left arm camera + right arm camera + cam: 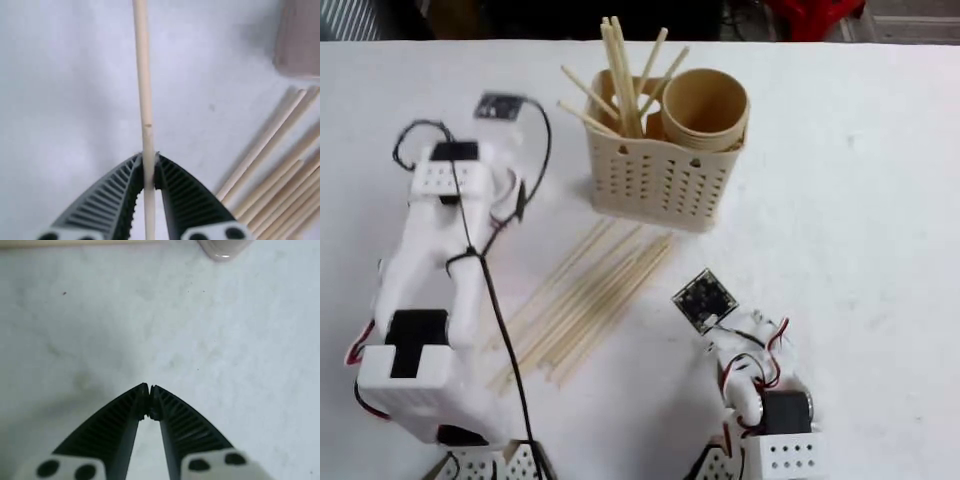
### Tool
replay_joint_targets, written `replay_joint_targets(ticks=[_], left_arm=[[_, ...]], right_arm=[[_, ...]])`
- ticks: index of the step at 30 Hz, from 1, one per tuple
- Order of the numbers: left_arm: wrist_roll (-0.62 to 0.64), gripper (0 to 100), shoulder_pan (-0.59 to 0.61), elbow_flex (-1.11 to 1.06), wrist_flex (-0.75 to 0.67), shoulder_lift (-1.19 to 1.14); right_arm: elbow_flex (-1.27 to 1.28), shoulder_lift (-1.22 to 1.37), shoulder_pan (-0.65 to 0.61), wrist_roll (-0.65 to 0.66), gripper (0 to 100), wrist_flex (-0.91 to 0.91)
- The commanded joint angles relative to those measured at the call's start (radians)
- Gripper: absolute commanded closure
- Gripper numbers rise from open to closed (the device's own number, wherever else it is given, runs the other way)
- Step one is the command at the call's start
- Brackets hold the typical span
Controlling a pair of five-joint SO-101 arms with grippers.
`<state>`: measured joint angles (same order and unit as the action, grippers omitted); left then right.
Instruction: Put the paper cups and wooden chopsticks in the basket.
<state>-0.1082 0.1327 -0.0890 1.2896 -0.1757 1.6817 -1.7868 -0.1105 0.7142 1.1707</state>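
one chopstick (142, 75) is pinched in the left tool (149, 167), ready for the basket (660, 185) at far centre, where cups (705, 105) are stacked. the right tool (149, 402) is pressed together, empty.

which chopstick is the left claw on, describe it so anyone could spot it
On the white table, a pile of loose chopsticks lies next to the basket. Beside that pile is the left claw, shut on a single chopstick. It alone is pinched between the jaws, apart from the pile.
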Motion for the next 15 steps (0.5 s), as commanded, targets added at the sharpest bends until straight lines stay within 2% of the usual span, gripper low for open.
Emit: replay_joint_targets(ticks=[1, 9, 15], left_arm=[[0.009, 98, 0.004, 0.307, 0.143, 0.008], [0.008, 98, 0.005, 0.919, 0.344, 0.01], [0.014, 98, 0.007, 1.301, 0.422, 0.01]], right_arm=[[0.009, -0.004, -0.007, 0.009, 98.0, 0.001], [0.009, -0.004, -0.007, 0.009, 98.0, 0.001], [0.009, -0.004, -0.007, 0.009, 98.0, 0.001]])
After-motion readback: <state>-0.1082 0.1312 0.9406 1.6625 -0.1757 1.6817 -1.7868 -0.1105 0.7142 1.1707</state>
